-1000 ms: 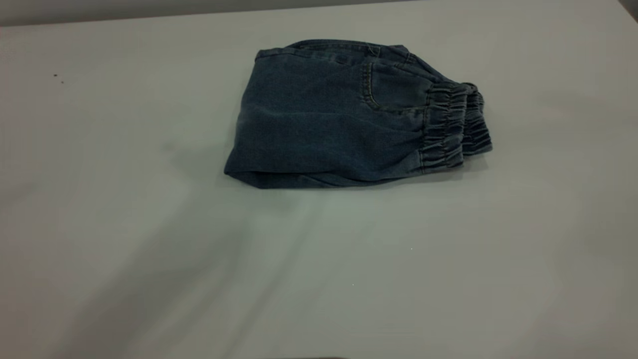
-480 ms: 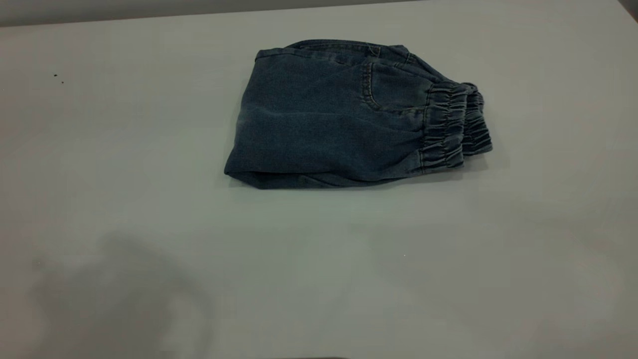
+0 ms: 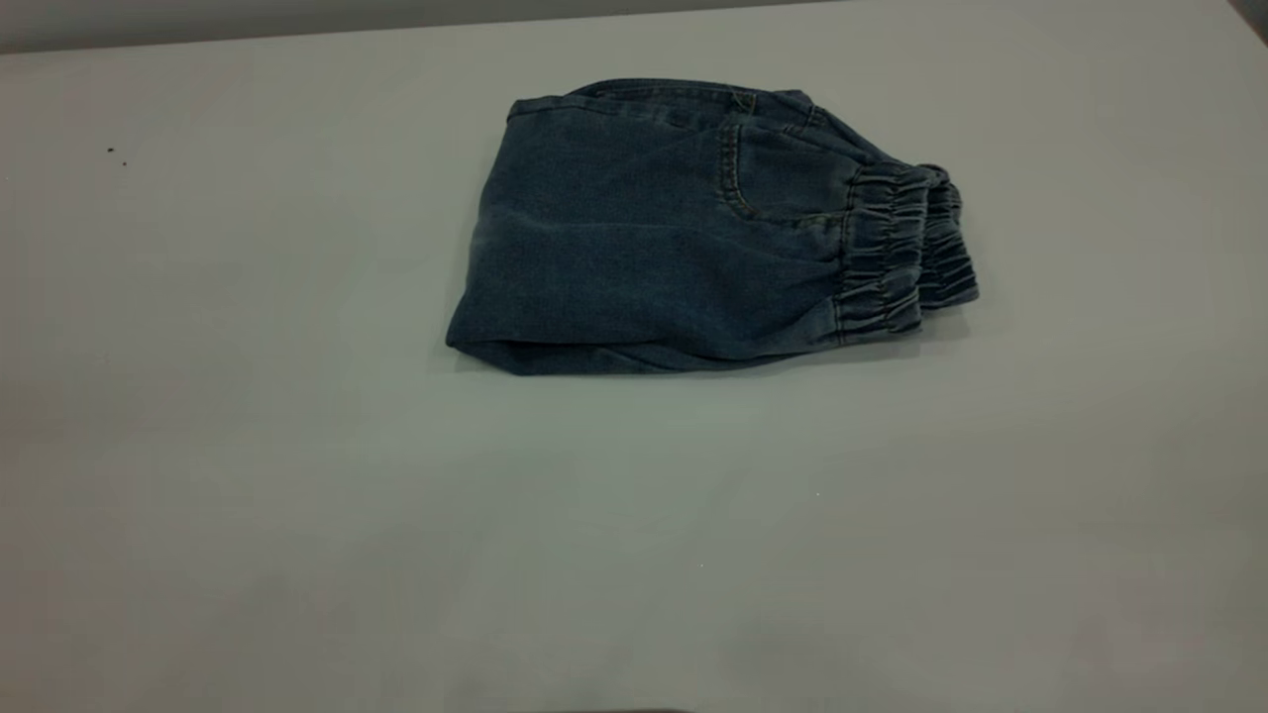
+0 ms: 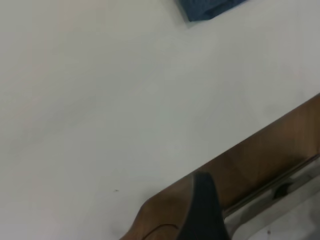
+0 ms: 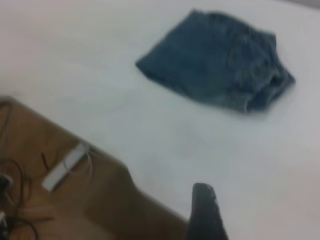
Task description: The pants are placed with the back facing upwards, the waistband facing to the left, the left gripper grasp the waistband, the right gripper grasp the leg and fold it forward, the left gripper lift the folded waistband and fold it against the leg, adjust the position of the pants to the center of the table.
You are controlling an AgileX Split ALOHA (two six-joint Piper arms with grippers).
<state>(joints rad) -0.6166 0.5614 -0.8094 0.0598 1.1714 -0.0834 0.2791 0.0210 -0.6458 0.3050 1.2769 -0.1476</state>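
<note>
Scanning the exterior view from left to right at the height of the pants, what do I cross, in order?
Bare table → folded edge of the pants → stitched pocket → ruched waistband → bare table again. Neither gripper shows in this view.

no readable text, labels or numbers anywhere.

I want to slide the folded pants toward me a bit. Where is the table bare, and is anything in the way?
The table is bare all along the near side of the pants, and to their left and right. The strip between the pants and the far edge is narrowest. Both arms are drawn back off the near edge; only a dark fingertip of each shows in its wrist view.
</note>
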